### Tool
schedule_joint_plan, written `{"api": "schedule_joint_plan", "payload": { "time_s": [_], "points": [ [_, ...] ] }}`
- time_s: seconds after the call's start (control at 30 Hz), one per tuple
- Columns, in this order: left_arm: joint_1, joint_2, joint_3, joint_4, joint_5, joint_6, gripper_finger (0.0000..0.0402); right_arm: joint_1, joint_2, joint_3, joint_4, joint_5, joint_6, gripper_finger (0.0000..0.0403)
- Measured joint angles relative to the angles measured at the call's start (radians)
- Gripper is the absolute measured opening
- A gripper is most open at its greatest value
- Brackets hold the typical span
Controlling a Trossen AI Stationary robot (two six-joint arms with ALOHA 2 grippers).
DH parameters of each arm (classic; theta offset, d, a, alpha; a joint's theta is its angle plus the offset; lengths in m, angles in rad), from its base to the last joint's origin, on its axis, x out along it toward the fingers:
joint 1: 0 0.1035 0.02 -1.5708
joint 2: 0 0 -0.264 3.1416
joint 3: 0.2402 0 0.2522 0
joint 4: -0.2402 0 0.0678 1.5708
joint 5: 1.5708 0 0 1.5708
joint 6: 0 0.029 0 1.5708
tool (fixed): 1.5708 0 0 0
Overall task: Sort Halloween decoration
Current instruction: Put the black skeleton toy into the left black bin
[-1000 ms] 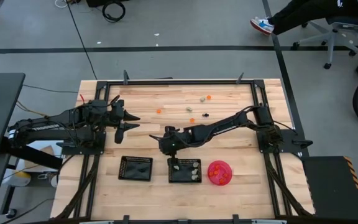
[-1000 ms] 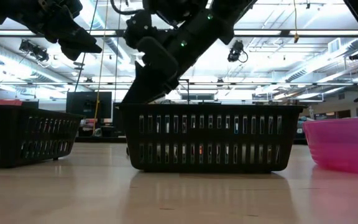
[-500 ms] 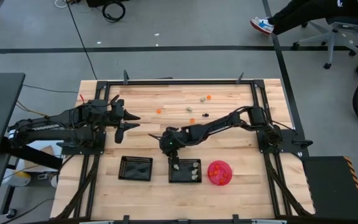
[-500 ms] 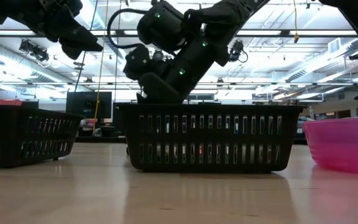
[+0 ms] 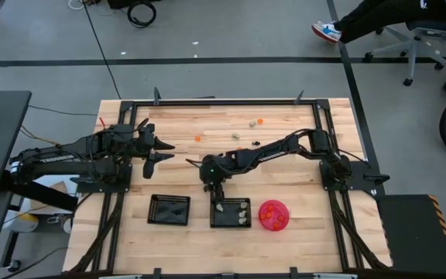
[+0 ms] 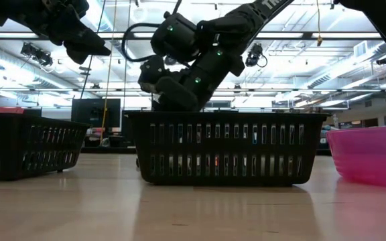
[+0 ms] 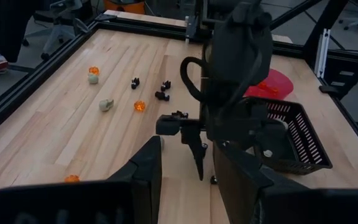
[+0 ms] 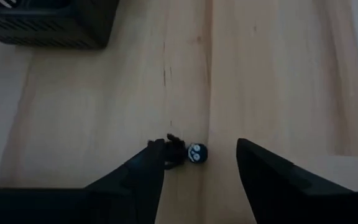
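Note:
The Halloween decoration is tiny trinkets. Orange (image 7: pixel 140 106), cream (image 7: pixel 106 104) and black (image 7: pixel 161 96) ones lie scattered on the wooden table. One black trinket (image 8: pixel 190 152) with pale eyes lies on the wood just beyond the middle mesh tray (image 5: pixel 231 211). My right gripper (image 8: pixel 201 149) points steeply down over it, open, with one finger on each side. Seen from above, the right gripper (image 5: pixel 216 187) is near the table's middle. My left gripper (image 5: pixel 161 152) hangs open above the table's left part and holds nothing. My right gripper has its open fingers on either side of the black trinket, coming from above at a slant. The trinket's leggy end (image 8: pixel 173 148) lies right beside one fingertip (image 8: pixel 154 155). I cannot tell whether they touch. The trinket rests on the table.
A second black mesh tray (image 5: pixel 169 209) stands to the left of the middle one. A pink bowl (image 5: pixel 273 215) holding orange pieces stands to its right. The middle tray holds cream pieces. A black metal frame (image 5: pixel 223 101) borders the table. Bare wood lies between the trays and the scattered trinkets.
My right gripper has come down toward the table just beyond the middle tray and edged a little toward the table's right. Its wrist has turned, and it now points more steeply down.

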Motion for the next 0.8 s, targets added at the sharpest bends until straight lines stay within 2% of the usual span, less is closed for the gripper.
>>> {"api": "schedule_joint_plan", "payload": {
  "time_s": [0.2,0.6,0.8],
  "points": [
    [0.000,0.000,0.000,0.000,0.000,0.000,0.0116,0.001,0.000,0.000,-0.033,0.007,-0.022,0.0199],
    [0.000,0.000,0.000,0.000,0.000,0.000,0.0116,-0.007,-0.005,0.000,-0.037,0.285,0.013,0.0199],
    [0.000,0.000,0.000,-0.001,0.000,0.000,0.0116,-0.006,-0.005,0.007,-0.020,0.260,-0.010,0.0199]
  ]
}}
